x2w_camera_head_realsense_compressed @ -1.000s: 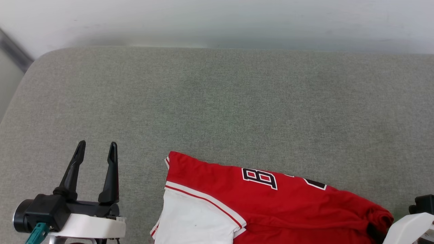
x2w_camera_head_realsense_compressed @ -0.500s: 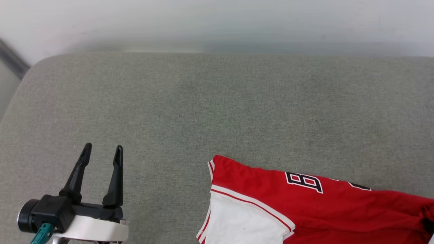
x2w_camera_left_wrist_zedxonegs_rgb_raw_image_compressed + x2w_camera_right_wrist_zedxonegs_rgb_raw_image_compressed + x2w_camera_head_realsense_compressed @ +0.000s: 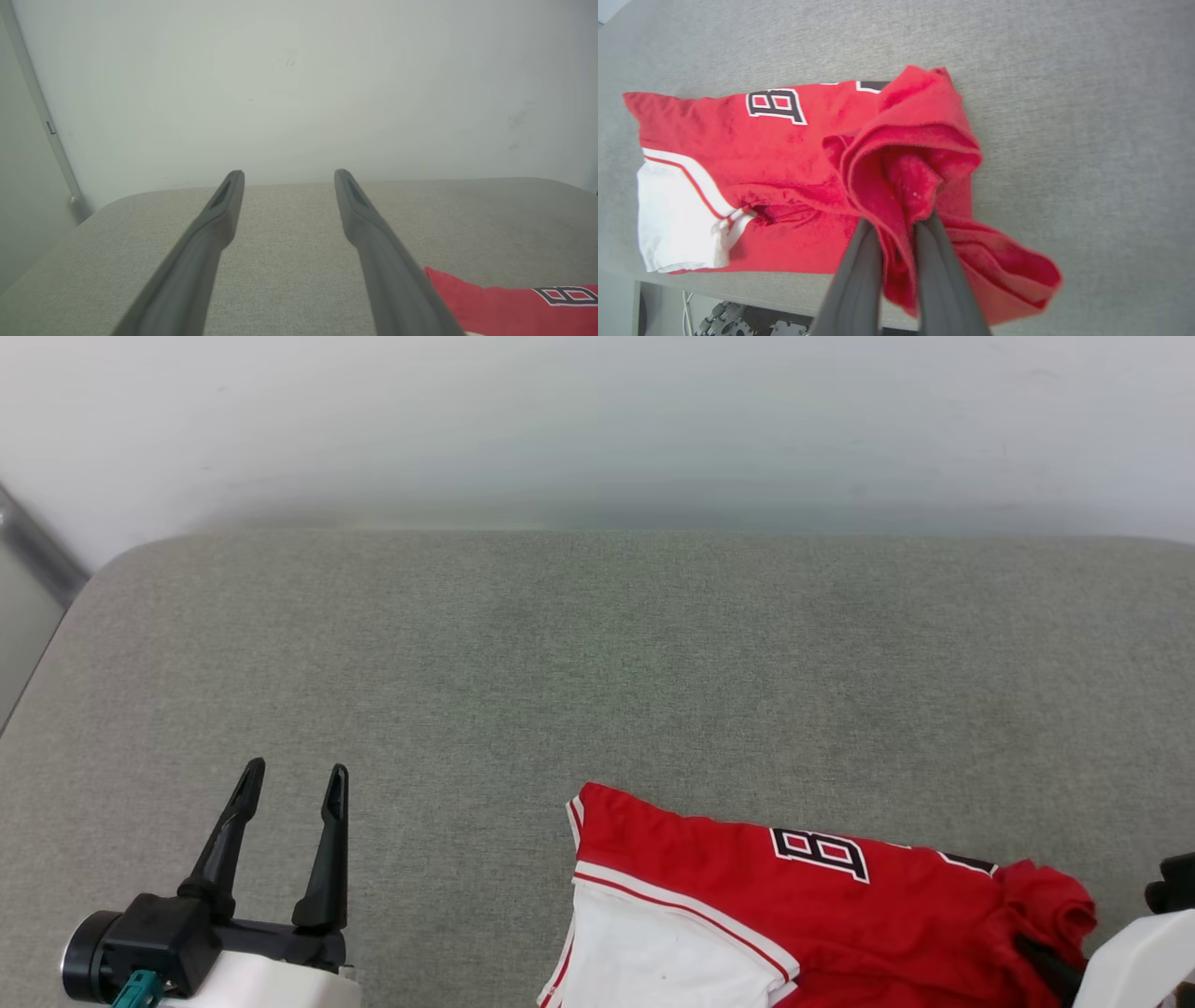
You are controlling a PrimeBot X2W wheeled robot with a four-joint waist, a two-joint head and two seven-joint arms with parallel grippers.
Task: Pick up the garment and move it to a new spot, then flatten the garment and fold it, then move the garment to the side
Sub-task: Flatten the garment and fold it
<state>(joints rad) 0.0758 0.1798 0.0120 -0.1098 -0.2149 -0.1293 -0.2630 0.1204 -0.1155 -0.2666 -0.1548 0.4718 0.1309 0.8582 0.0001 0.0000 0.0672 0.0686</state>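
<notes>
The garment is a red jersey with a white sleeve and black-and-white lettering, lying at the near right of the grey table. My right gripper is shut on a bunched red fold at the garment's right end, which is raised off the table. In the head view its pale forearm shows at the lower right corner. My left gripper hovers open at the lower left, well apart from the garment, with nothing between its fingers. The left wrist view looks along the left gripper, with a corner of the garment at the lower right.
The grey padded table runs back to a white wall, with a rounded corner at the far left. The table's near edge lies just below the garment's white sleeve, with the robot's base under it.
The head camera has shifted. The right end of the garment has bunched up and risen with the right gripper. The left gripper stays open.
</notes>
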